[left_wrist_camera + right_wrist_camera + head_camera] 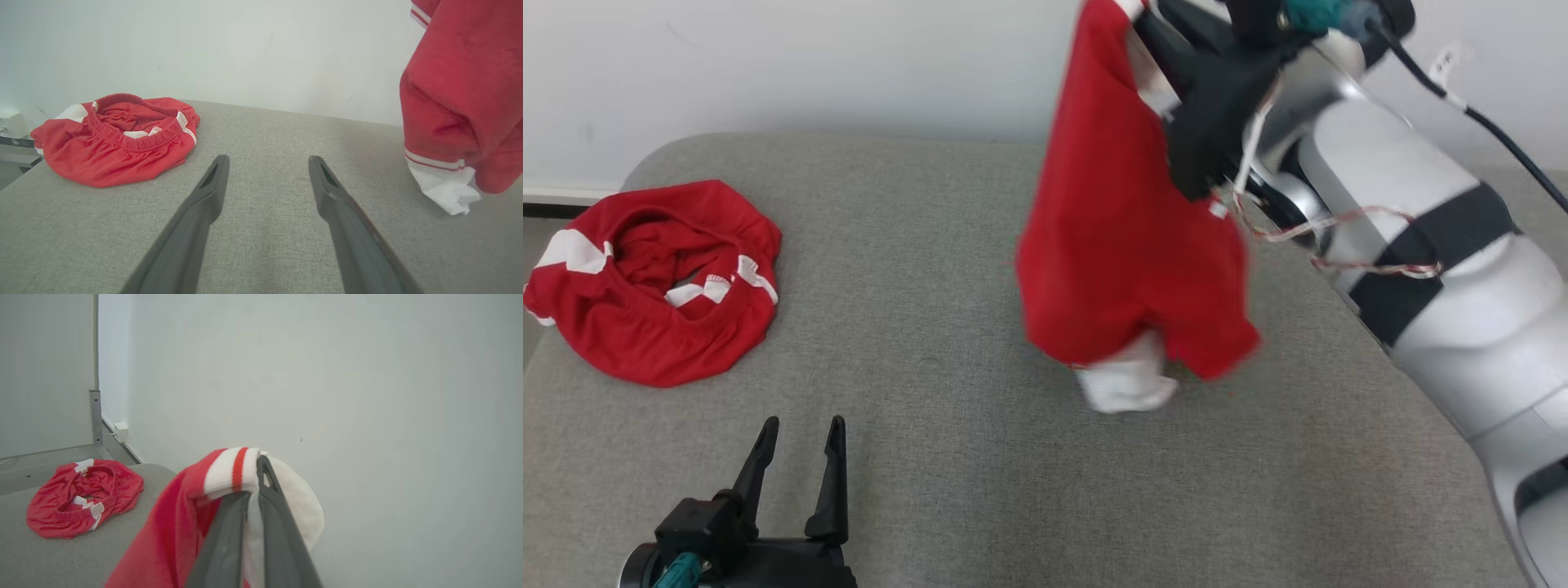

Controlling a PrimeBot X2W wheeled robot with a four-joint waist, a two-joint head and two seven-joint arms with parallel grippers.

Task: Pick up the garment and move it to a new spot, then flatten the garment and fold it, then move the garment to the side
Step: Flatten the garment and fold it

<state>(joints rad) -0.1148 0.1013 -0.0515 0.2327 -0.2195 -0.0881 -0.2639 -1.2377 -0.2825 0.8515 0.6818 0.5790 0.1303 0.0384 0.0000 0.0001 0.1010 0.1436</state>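
My right pincer (257,486): pressed together on the garment (171,531); the white band with its red stripe sat pinched between my two dark fingers; in the head view I held that pincer (1152,33) high, up by the top edge, with my silver forearm (1437,245) sloping down to the right.
Garment (1127,245): red with white trim; it hung down from my right grip in a loose bunch over the right half of the grey cushion (931,457); its lowest part was a white end that reached down to the cushion; I could not tell whether it touched; the cloth looked blurred there.
My left pincer (802,426): spread wide, nothing between the fingers; it sat low over the near left of the cushion, fingers pointing away from me; from its own wrist the pincer (267,160) faced bare grey cloth, the hanging garment (461,94) well off to its right.
Second red garment (654,286): a crumpled heap with an elastic waistband and white patches; it lay on the cushion's far left corner, well apart from both pincers.
Wall (849,65): plain and pale, directly behind the cushion.
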